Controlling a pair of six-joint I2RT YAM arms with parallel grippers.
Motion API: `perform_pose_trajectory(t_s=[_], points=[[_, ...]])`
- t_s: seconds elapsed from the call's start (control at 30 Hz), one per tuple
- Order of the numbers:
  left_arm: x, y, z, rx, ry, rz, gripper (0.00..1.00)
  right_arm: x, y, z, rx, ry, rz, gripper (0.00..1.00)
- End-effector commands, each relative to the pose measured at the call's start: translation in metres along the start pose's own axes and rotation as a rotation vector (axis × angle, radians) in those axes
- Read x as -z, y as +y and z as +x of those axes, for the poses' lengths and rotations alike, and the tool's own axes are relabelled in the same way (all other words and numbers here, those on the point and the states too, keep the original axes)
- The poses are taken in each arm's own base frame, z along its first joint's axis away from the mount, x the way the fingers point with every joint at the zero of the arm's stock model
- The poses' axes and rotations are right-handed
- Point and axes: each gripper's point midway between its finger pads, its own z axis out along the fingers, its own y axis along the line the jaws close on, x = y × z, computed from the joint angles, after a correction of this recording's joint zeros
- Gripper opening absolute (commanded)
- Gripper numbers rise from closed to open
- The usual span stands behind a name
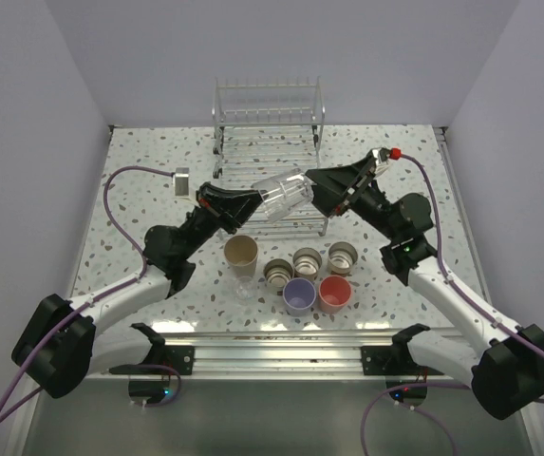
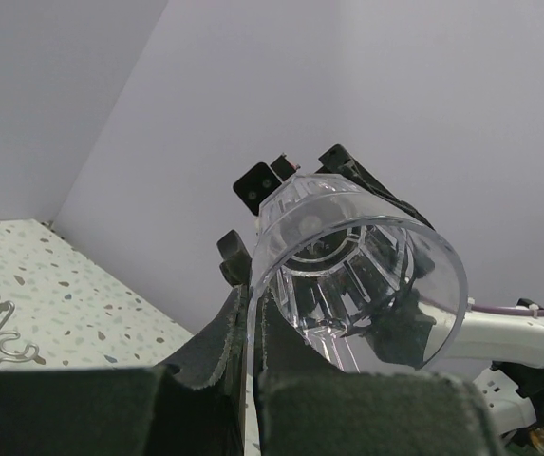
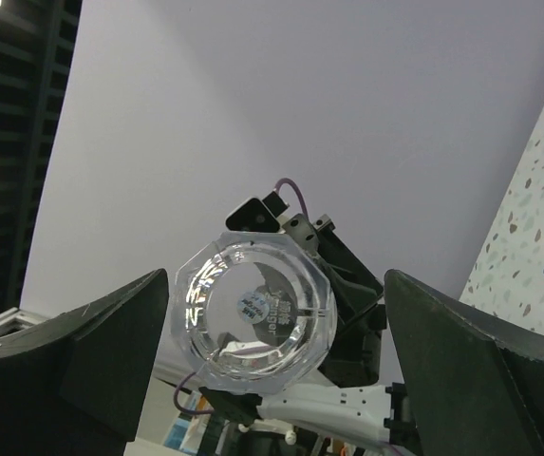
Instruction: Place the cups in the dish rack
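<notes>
Top external view: the clear cup point(image 1: 281, 195) hangs on its side over the near end of the dish rack point(image 1: 267, 142) — my left gripper point(image 1: 245, 203) pinched tight on its rim, my right gripper point(image 1: 317, 192) spread wide at its base; the other cups point(image 1: 300, 275) stand on the table point(image 1: 139, 152)

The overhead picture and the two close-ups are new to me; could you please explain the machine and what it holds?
Two robot arms are bolted at the near edge of the table. The overhead camera looks down from behind them; each close-up comes from a wrist camera. The left gripper pinches the rim of a clear cup, held sideways above the dish rack. The right gripper is open around the cup's base. A beige cup, a lavender cup, a coral cup and metallic cups stand on the table.
</notes>
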Motion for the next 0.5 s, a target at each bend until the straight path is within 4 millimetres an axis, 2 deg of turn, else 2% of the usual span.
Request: perform_pose_trajectory(t_s=[0.0,0.33,0.43,0.47], points=[[-0.006,-0.019,-0.024,-0.064,-0.096,0.061,0.0,-0.007,0.036,-0.001,0.054,-0.017,-0.118,0.98],[-0.008,-0.015,-0.015,-0.071,-0.088,0.035,0.0,-0.013,0.045,0.012,0.041,0.017,-0.147,0.98],[-0.008,-0.012,-0.012,-0.072,-0.086,0.024,0.0,-0.013,0.046,0.014,0.053,0.017,-0.134,0.93],[-0.008,-0.012,-0.012,-0.073,-0.087,0.016,0.0,-0.013,0.046,0.014,0.058,0.017,-0.131,0.86]])
